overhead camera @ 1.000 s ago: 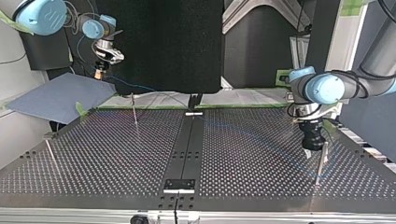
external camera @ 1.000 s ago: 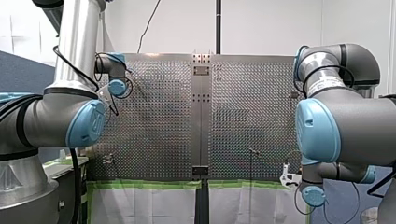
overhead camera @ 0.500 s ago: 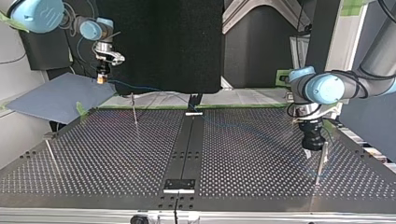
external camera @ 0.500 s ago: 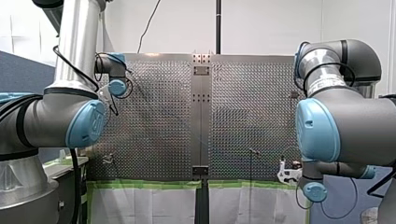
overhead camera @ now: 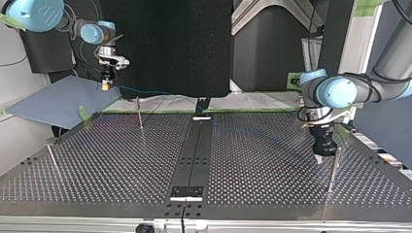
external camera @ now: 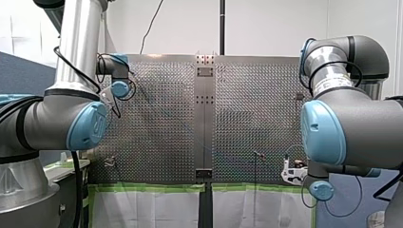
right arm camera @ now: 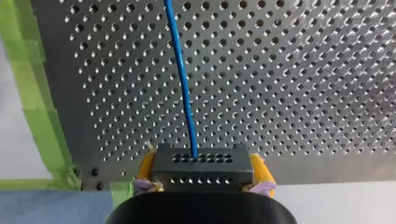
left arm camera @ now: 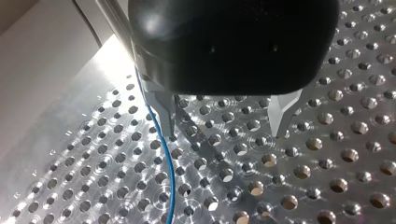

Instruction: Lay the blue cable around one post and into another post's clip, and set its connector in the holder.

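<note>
Currently: right gripper (right arm camera: 203, 169) clamped on connector (right arm camera: 201, 159), blue cable (right arm camera: 183, 79) trailing, unrouted. Left gripper (left arm camera: 224, 126) fingers apart, cable alongside. Next, likely: loop round post (overhead camera: 139, 114).

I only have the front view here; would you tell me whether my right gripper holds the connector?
Observer: Yes. In the right wrist view the right gripper is shut on the black connector.
Operator: Thank you. Is my left gripper on the cable?
Observer: No. The left wrist view shows the left gripper open, with the blue cable running beside one finger, not between the two.
</note>
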`<state>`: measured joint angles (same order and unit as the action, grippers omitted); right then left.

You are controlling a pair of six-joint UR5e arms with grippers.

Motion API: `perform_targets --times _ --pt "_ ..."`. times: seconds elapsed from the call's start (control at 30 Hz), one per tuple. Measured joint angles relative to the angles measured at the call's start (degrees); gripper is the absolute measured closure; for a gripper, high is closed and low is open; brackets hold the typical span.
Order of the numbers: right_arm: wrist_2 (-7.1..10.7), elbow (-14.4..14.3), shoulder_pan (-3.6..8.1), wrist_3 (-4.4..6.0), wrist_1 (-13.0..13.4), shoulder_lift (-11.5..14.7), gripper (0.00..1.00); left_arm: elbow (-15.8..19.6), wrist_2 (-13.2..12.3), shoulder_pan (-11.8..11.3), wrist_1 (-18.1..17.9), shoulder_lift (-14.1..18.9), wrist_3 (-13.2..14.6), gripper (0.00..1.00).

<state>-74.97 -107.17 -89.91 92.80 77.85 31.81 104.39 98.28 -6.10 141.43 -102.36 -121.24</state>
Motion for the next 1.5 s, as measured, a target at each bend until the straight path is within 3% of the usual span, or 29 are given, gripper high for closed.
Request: perform_targets --times 0.37,0.77,1.03,1.23,1.37,1.5 --pt "0.85 1.8 -0.6 -0.14 -4.8 0.0 1.0 0.0 3.7 0.8 1.7 0.0 0.6 0.0" --pt "0.87 1.8 -1.15 -0.42 -6.1 0.0 1.0 3.0 4.1 0.9 6.3 0.3 0.5 0.0" --pt "0.87 1.8 -1.59 -0.5 -6.1 0.0 1.0 6.8 3.7 -0.7 6.7 3.5 0.9 0.0" --pt "0.86 1.8 -1.78 -0.5 -5.9 0.0 1.0 9.3 1.6 -1.0 8.4 6.2 2.9 0.0" --pt "0.92 1.8 -1.8 -0.46 -5.9 0.0 1.0 9.2 0.1 -0.8 10.3 8.1 4.8 0.0" --pt "0.94 1.8 -1.81 -0.25 -5.9 0.0 1.0 7.7 0.6 -0.7 12.5 10.3 7.0 0.0"
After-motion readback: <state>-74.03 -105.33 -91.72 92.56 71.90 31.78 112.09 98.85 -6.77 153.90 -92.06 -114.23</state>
